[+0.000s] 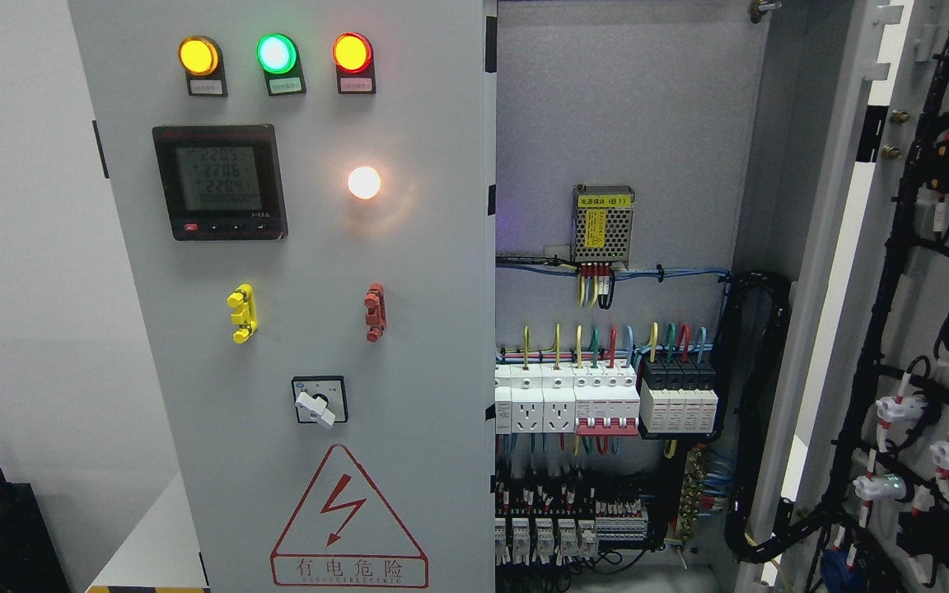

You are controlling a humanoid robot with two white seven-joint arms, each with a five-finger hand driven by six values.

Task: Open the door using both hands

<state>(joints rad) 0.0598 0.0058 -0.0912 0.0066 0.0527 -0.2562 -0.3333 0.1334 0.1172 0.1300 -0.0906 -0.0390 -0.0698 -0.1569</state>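
Elec. cabinet, left door (293, 329) shut w/ lit lamps (275, 53), meter (219, 181), warning sign (348, 519) at 6 o'clock, right door (895, 329) swung open at 3 o'clock, breakers (598, 403) exposed, robot hands out of shot, finger state can't be told.

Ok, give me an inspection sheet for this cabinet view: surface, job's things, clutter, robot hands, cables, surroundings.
Surface: left door closed, grey, carrying four lit lamps, a meter, a rotary switch and a hazard sign.
Job's things: right door swung open, wiring on its inner face.
Clutter: nothing seen.
Robot hands: nothing seen; neither in view.
Cables: black loom bridging cabinet and right door; coloured wires above the breakers.
Surroundings: white wall at left, dark box low left.
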